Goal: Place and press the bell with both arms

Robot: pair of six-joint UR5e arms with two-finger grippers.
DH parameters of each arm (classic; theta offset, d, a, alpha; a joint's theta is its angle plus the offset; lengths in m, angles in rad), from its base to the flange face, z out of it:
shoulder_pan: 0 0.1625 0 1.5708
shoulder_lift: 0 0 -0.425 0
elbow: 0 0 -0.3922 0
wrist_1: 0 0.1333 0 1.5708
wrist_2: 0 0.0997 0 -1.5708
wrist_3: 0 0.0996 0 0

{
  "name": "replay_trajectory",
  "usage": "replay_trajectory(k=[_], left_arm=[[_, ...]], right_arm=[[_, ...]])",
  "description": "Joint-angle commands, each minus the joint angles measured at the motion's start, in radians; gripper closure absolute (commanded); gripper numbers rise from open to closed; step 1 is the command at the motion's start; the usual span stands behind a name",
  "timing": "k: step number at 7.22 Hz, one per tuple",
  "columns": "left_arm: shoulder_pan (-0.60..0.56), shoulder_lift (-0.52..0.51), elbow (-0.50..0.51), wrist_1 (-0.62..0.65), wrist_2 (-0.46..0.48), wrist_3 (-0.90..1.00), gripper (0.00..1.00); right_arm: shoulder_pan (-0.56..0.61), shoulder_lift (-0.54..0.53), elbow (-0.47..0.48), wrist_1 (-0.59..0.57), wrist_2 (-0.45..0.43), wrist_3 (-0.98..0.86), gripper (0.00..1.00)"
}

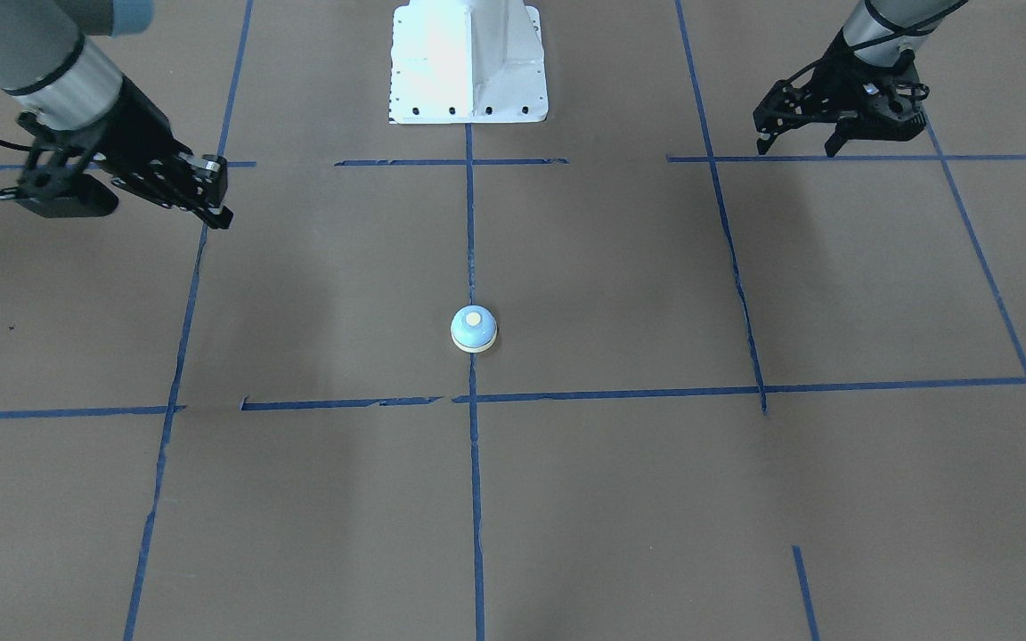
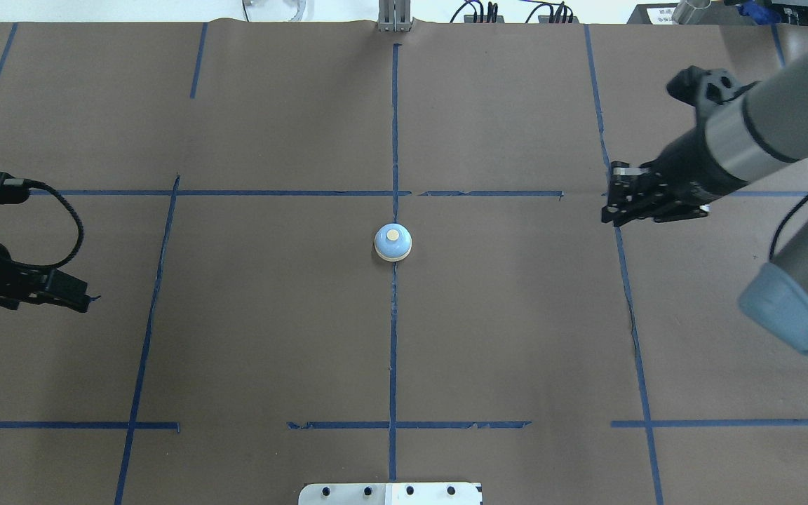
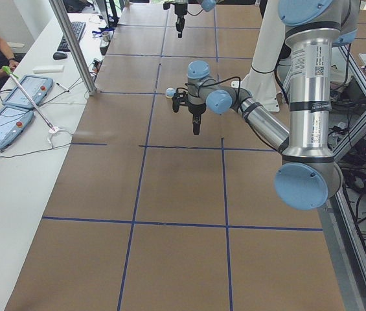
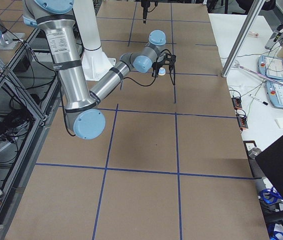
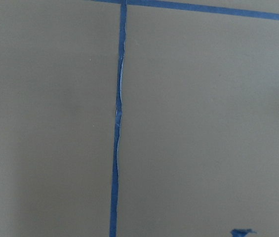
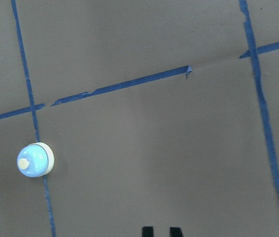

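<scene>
- the bell (image 1: 474, 329) stands upright near the centre of the front-facing view, cream button on top, on the brown paper table (image 1: 317, 294).
- it sits right on the vertical blue tape line (image 1: 470, 223), a little above the horizontal tape line (image 1: 620, 393) that crosses below it.
- in the overhead view the bell (image 2: 393, 243) is at mid-frame, and nothing touches it.
- the left gripper (image 1: 798, 144) hangs at the upper right of the front-facing view with its two fingers spread wide, pointing down, and nothing between them.
- in the overhead view the left gripper (image 2: 81, 300) is at the left edge, well apart from the bell.
- the right gripper (image 1: 217, 194) is at the upper left of the front-facing view, tilted down toward the table and well apart from the bell.
- its claw is drawn narrow: the right wrist view shows the two dark tips (image 6: 147, 231) close together at the bottom edge, holding nothing.
- the same wrist view has the bell (image 6: 35, 159) at the lower left.
- the white pedestal (image 1: 468, 62) is at the top centre of the front-facing view.
- the left wrist view shows only paper and tape.
</scene>
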Motion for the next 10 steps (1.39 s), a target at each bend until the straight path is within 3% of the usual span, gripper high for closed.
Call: replay_trajectory(k=[1, 3, 4, 5, 6, 7, 10], left_arm=[[-0.120, 0.127, -0.006, -0.006, -0.012, 0.272, 0.00], [-0.309, 0.210, 0.015, 0.006, -0.024, 0.589, 0.00], [-0.435, 0.250, 0.047, 0.006, -0.112, 0.755, 0.00], [-0.619, 0.263, 0.142, 0.010, -0.204, 0.986, 0.00], [-0.725, 0.260, 0.219, 0.038, -0.225, 1.149, 0.00], [-0.761, 0.261, 0.241, 0.040, -0.218, 1.172, 0.00], [-0.778, 0.294, 0.293, 0.079, -0.218, 1.140, 0.00]], right_arm=[[0.167, -0.208, 0.058, -0.001, 0.112, -0.263, 0.00], [0.349, -0.399, 0.063, 0.000, 0.153, -0.592, 0.00], [0.423, -0.486, 0.055, -0.001, 0.154, -0.793, 0.00], [0.506, -0.561, 0.029, -0.009, 0.153, -0.994, 0.00], [0.567, -0.608, -0.013, -0.009, 0.153, -1.149, 0.00], [0.607, -0.652, -0.033, -0.010, 0.154, -1.260, 0.00], [0.608, -0.701, -0.026, -0.022, 0.144, -1.277, 0.00]])
